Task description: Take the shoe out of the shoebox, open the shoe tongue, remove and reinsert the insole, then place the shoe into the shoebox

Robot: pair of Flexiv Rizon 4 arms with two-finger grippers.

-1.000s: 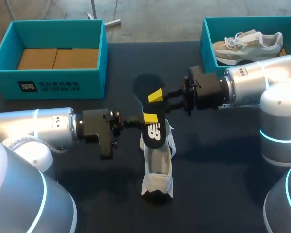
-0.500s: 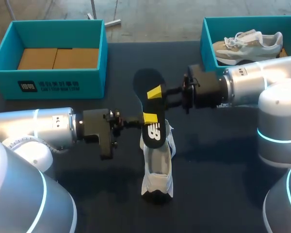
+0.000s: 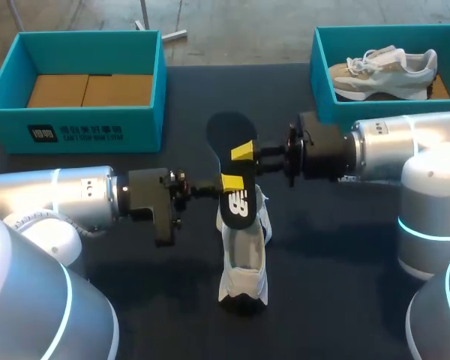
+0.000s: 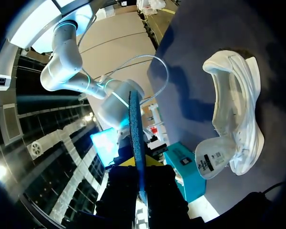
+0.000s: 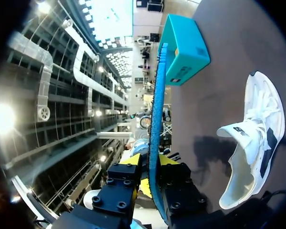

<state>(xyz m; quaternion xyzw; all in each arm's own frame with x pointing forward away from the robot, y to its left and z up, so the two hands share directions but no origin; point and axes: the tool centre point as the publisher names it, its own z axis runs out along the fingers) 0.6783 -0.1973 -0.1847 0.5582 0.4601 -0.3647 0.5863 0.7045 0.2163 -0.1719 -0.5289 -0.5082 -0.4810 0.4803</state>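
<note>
The insole [image 3: 238,204] is clamped by left claw [image 3: 231,182] and right claw [image 3: 242,151] over the shoe [image 3: 244,259]. It could be buckled by uneven pulls.

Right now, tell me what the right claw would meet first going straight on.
The insole, pinched in the right claw itself. Beyond it, likely bare table, passing close to the left claw; depth is unclear.
</note>
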